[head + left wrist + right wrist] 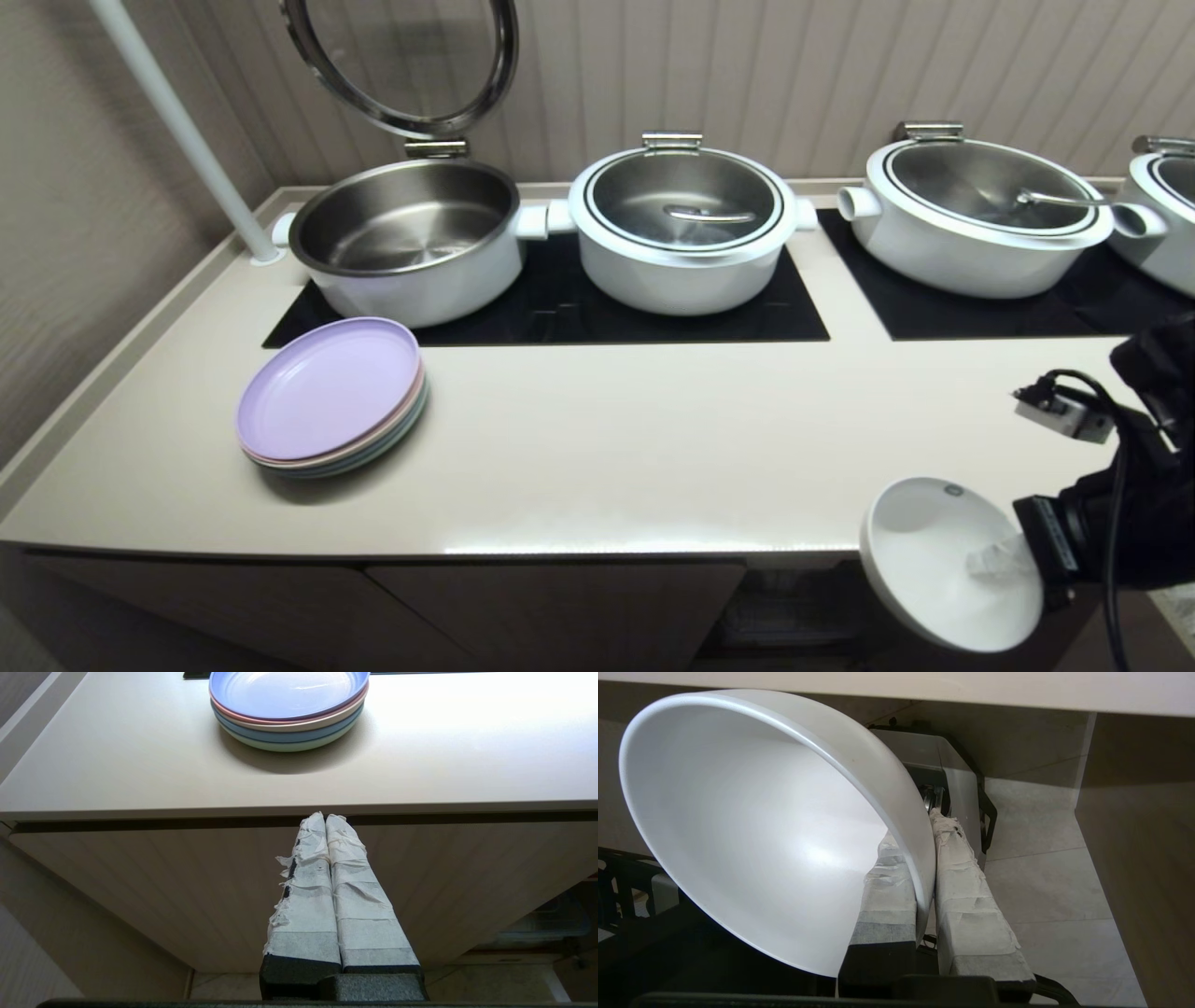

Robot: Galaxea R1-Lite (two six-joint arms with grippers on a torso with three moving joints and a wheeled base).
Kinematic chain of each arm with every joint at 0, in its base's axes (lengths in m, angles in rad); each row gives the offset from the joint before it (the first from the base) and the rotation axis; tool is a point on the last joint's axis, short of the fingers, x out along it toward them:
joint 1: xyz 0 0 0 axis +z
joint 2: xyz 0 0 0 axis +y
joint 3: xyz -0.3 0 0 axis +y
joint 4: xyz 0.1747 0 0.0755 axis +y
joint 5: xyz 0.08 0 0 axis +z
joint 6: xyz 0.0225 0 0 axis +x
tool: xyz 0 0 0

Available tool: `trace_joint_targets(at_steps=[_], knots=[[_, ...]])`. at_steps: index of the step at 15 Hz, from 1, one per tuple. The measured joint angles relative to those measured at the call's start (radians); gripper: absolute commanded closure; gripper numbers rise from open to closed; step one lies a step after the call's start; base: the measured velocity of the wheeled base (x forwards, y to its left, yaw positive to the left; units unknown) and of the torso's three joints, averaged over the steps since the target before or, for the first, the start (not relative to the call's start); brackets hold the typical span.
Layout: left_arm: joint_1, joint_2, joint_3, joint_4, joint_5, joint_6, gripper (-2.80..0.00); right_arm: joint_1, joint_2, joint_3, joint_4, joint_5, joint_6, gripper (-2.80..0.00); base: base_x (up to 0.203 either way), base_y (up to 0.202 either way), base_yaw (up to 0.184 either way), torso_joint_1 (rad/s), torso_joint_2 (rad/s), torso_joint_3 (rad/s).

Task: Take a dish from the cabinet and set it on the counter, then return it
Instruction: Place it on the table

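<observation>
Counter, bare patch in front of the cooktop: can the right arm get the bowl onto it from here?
Probably yes. The right end effector grips the bowl by its rim, at the counter edge; it must move forward first. The plates sit far left.
</observation>
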Motion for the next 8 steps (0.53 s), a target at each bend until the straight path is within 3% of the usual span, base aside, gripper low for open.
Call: trace_joint_targets(at_steps=[3, 6, 8], knots=[[0.000, 0.000, 0.000, 0.000, 0.000, 0.000, 0.00, -0.013, 0.051, -0.062, 0.014, -0.026, 0.002, 0.00, 0.000, 0.000, 0.000, 0.000, 0.00, 0.000], [0.000, 0.000, 0.000, 0.000, 0.000, 0.000, 0.00, -0.036, 0.092, -0.077, 0.012, -0.122, 0.004, 0.00, 0.000, 0.000, 0.000, 0.000, 0.00, 0.000], [0.000, 0.000, 0.000, 0.000, 0.000, 0.000, 0.00, -0.064, 0.116, -0.099, 0.015, -0.126, 0.012, 0.00, 0.000, 0.000, 0.000, 0.000, 0.00, 0.000]])
